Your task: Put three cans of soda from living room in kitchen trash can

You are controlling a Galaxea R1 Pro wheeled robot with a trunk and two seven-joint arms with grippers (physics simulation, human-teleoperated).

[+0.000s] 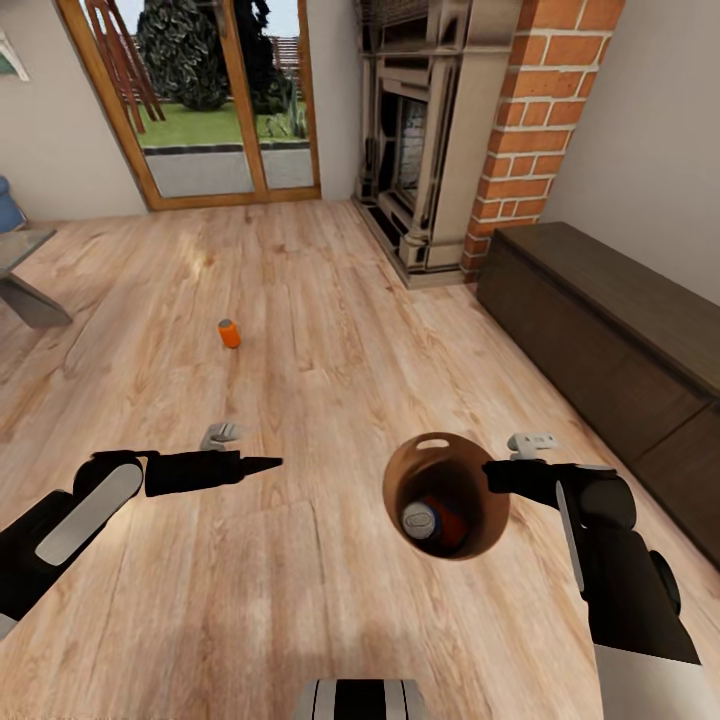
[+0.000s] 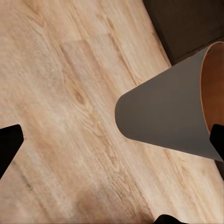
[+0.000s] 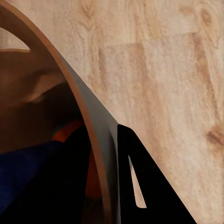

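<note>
On the wood floor ahead and to the left lies one orange can of soda (image 1: 229,333). The brown tash can (image 1: 433,441) hangs above the floor with my right gripper (image 1: 497,475) shut on its rim. In the right wrist view, one finger of the right gripper (image 3: 105,154) is inside the wall and the other is outside. Down in the tash can (image 3: 70,79) lie two cans of soda (image 1: 428,519), a blue one with a grey end and an orange-red one. My left gripper (image 1: 262,463) is open and holds nothing. In the left wrist view, the left gripper (image 2: 113,139) has the tash can (image 2: 163,116) beyond it.
This is the living room. A stone fireplace (image 1: 415,150) and a brick column (image 1: 530,120) stand ahead. A long dark cabinet (image 1: 610,330) lines the right wall. Wood-framed glass doors (image 1: 200,100) are at the back left, with a grey table (image 1: 25,275) at the left edge.
</note>
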